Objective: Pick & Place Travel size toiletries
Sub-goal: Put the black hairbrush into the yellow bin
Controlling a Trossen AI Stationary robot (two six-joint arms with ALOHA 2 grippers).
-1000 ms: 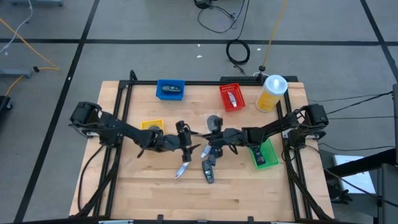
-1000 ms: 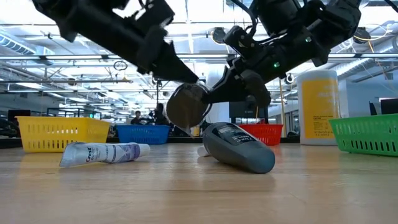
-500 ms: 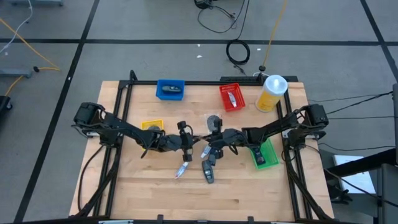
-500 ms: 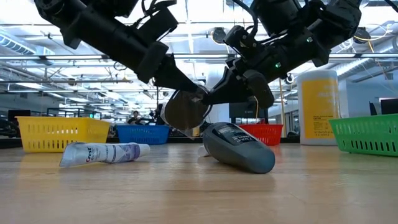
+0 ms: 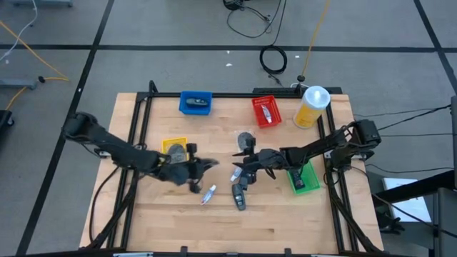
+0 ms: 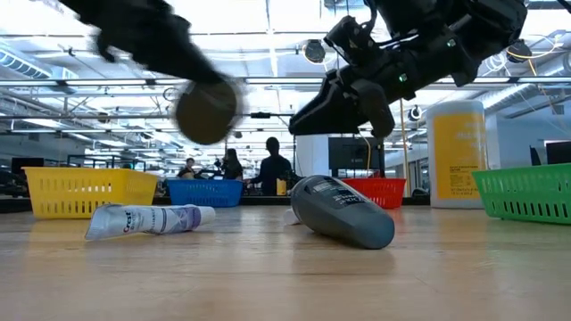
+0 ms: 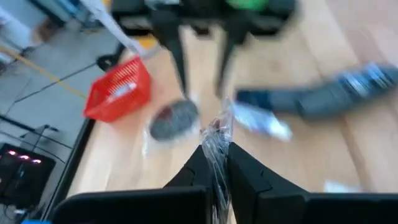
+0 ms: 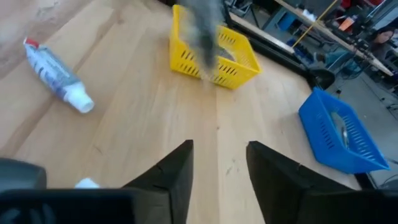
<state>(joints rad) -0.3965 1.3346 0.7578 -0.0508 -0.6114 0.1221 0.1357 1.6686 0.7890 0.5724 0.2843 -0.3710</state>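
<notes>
Wooden worktop from above: left gripper sits near the yellow bin, right gripper mid-table over the dark bottle. Low view: grey disc is airborne on the left arm, tube lying flat. Wrist views: left fingers clamp the disc's wrapper, right fingers apart and empty; judging by that, carry is underway and the next move calls for release over the yellow bin.
</notes>
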